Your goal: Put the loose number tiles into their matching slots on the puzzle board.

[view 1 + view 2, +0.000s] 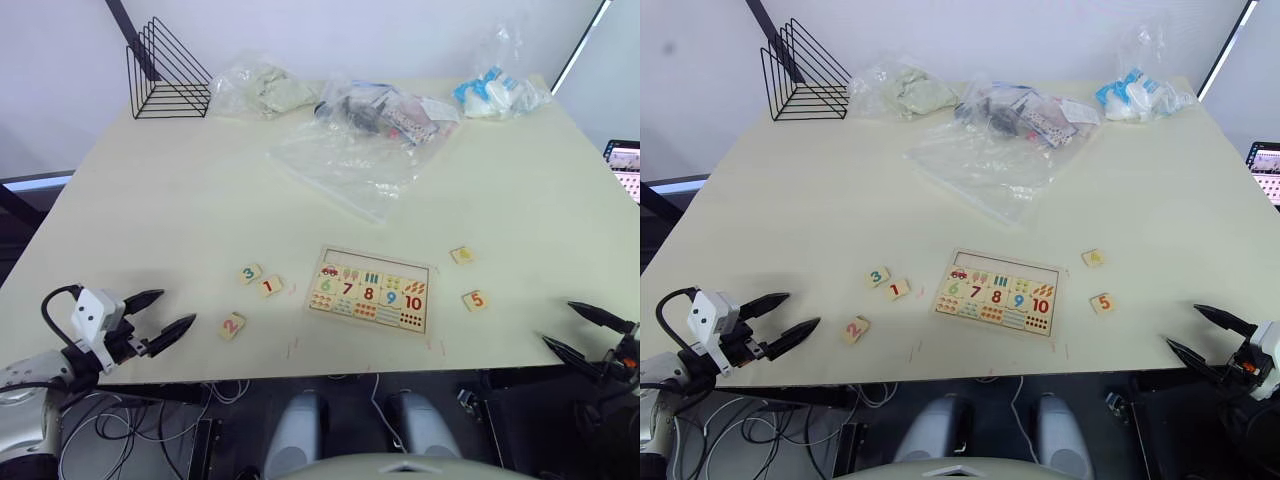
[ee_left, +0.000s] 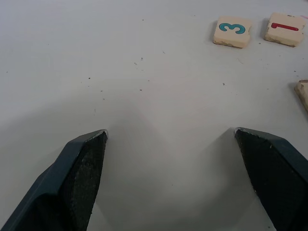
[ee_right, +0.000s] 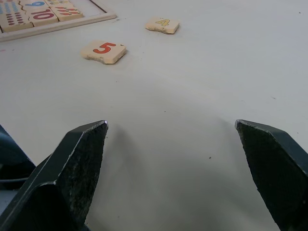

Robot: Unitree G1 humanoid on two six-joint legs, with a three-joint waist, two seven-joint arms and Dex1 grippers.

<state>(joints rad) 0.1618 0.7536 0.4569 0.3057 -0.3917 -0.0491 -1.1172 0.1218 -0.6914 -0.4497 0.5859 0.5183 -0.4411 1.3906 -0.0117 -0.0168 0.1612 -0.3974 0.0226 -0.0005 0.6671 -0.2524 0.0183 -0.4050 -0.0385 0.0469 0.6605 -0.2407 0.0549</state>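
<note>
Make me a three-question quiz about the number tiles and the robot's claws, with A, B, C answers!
1. Which side of the puzzle board has tile 5?
A. The robot's right
B. The robot's left
C. On top of the board

2. How many loose number tiles lie on the table?
A. Two
B. Five
C. Eight

3. What is the left claw doing?
A. Holding tile 3
B. Shut on nothing
C. Open, holding nothing

Answers: 1 A, tile 5 and tile 4 lie right of the board. 2 B, tiles 1, 2, 3, 4, 5. 3 C, its fingers stand apart over bare table.
</note>
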